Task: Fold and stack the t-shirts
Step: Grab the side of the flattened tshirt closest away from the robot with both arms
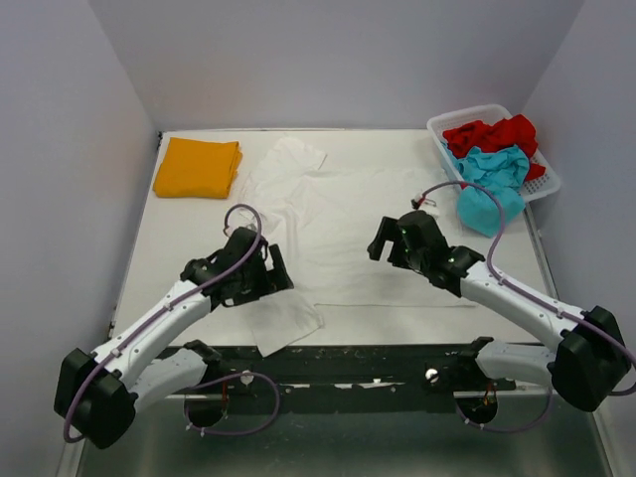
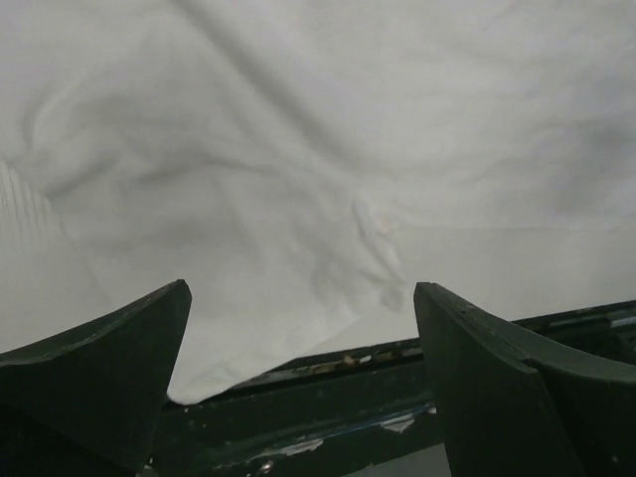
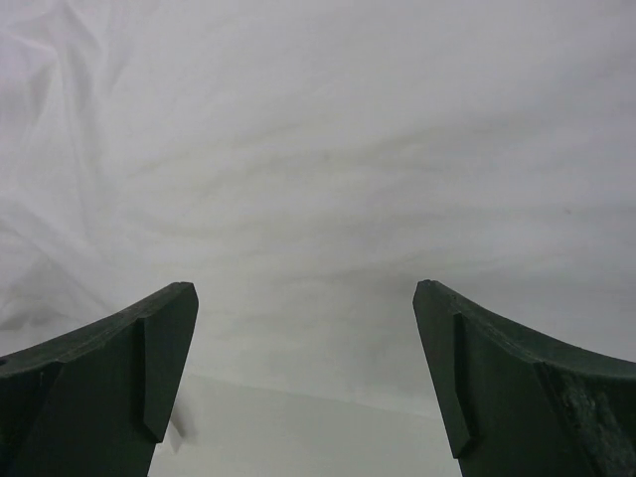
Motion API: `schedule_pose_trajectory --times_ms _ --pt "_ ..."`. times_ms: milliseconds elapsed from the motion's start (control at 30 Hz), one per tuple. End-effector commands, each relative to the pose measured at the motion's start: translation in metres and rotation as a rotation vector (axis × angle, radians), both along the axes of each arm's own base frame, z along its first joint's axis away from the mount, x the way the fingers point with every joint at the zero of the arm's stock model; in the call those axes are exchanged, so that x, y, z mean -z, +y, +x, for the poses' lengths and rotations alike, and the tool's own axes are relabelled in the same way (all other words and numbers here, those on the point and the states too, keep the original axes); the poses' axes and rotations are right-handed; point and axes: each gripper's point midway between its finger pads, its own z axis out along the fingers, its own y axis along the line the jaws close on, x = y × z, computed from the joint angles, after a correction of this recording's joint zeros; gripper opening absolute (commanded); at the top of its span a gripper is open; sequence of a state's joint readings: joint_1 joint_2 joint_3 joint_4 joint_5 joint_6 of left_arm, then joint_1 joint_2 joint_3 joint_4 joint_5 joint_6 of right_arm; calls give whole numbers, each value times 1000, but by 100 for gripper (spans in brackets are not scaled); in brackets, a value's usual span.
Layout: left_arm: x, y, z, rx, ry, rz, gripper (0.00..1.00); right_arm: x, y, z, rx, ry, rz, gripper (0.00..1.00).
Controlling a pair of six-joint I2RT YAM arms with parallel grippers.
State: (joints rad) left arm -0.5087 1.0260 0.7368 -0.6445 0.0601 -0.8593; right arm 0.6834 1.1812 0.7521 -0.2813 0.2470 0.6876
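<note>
T-shirt corner beneath left hand

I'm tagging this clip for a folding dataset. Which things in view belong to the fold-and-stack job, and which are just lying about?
Belongs to the job:
- white t-shirt, spread on the table
- orange t-shirt, already folded, far left
- red t-shirt, bunched in the basket
- teal t-shirt, spilling over the basket's edge

Just there:
- basket
- table

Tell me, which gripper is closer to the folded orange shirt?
Left. The left gripper sits diagonally in front of the orange shirt, over the white shirt; the right gripper is farther right, toward the basket.
</note>
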Motion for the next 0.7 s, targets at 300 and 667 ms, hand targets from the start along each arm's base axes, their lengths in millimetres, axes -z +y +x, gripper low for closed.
schedule_pose_trajectory --times_ms 300,667 --pt "75 28 -134 23 331 295 82 22 -115 4 436 73 -41 100" --pt "101 3 -123 78 318 304 54 17 -138 -3 514 54 -64 100"
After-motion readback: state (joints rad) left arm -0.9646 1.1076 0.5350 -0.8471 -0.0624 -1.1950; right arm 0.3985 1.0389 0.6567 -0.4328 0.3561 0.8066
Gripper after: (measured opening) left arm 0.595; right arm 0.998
